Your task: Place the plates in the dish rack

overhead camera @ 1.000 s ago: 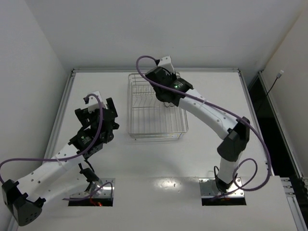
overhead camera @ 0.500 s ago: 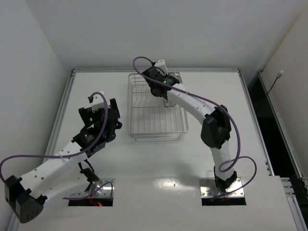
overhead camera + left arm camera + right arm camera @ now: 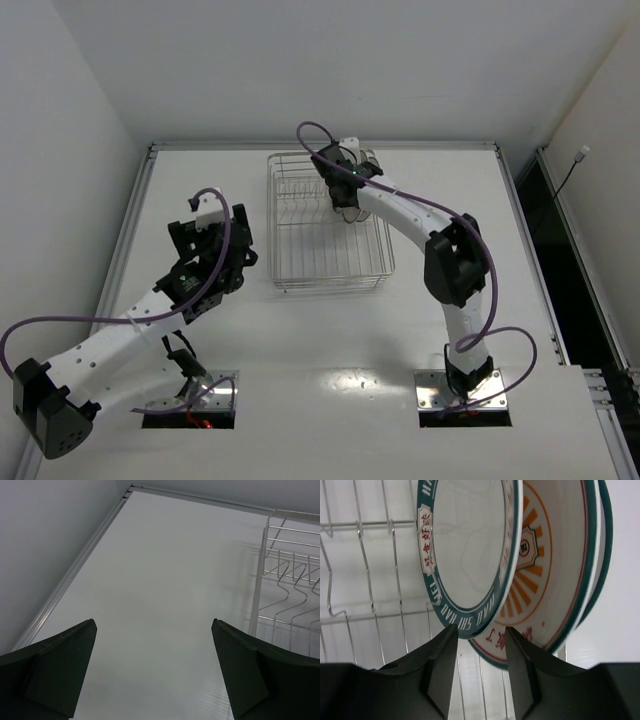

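Right gripper [image 3: 480, 631] has loosened: jaws slightly parted astride lower rim of teal plate [image 3: 470, 545]. It and orange plate [image 3: 547, 570] stand upright in rack [image 3: 257, 596]. Left gripper [image 3: 154, 623] spread wide, empty. Plates judged stiff, glazed-slippery, breakable; grip by rim.

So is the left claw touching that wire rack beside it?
Apart. The top view shows a strip of bare table between the left gripper and the dish rack's left edge. The jaws stand wide open, holding nothing.
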Controlling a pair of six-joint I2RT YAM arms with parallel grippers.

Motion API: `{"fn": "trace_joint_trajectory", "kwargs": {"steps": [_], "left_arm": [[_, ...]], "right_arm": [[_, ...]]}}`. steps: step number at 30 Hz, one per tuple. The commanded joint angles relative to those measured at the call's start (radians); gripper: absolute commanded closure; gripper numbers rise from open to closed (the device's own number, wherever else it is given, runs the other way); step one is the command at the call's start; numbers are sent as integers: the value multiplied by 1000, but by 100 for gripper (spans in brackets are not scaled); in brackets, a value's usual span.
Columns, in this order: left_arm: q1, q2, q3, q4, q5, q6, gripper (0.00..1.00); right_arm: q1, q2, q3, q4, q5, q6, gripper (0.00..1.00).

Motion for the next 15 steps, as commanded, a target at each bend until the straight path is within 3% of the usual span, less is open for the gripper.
{"fn": "trace_joint_trajectory", "kwargs": {"steps": [1,3,7,11,15], "left_arm": [[-3,8,39,11,-9,-9,0],[-3,8,39,11,-9,-9,0],[-3,8,39,11,-9,-9,0],[-3,8,49,11,-9,-9,0],[-3,17,49,11,-18,-9,0]], "right_arm": [[-9,-148,-50,2,-5,0,59],[-9,-235,-90,2,-5,-29,47],[-9,-465,-228,52,-26,-66,44],[-9,-700,-386,63,-72,-66,27],[-9,-921,-582,137,-220,-45,10]]}}
